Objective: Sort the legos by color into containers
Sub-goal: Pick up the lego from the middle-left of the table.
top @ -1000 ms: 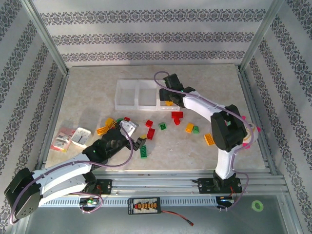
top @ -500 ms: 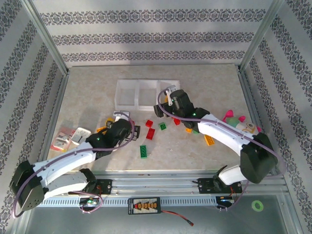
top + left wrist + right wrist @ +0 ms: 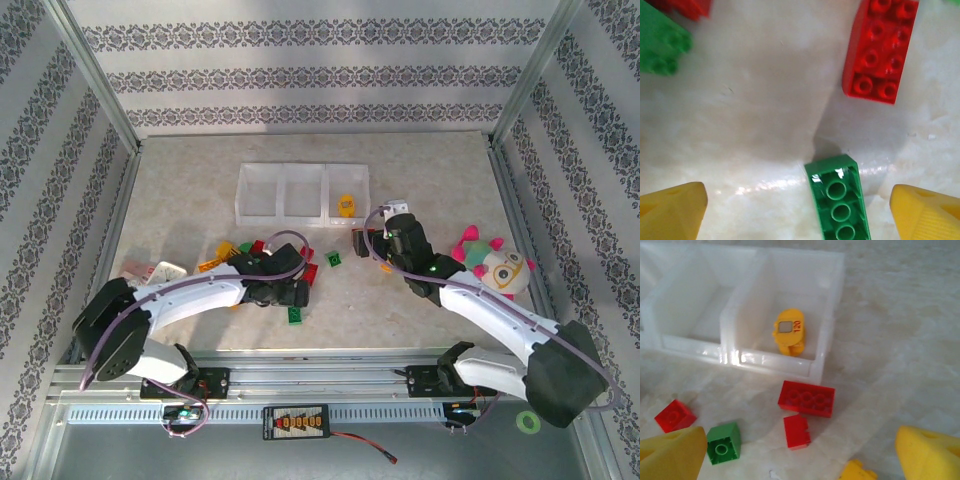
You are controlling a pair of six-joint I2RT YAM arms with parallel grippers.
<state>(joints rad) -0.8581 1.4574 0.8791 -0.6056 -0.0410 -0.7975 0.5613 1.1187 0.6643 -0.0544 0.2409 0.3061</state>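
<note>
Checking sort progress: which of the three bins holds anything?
The rightmost translucent white plastic bin: one orange-yellow lego piece lies inside; left bin and middle bin look empty.

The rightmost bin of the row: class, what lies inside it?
The rightmost bin holds one orange-yellow piece, with a grey square and red digits on top. The piece hides its own underside and the floor beneath it. The cloudy near wall blurs the front strip of floor.

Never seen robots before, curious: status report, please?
Left pincer open over green brick. Right pincer open, empty. One yellow piece in bin. Red brick nearby, not blocking.
</note>
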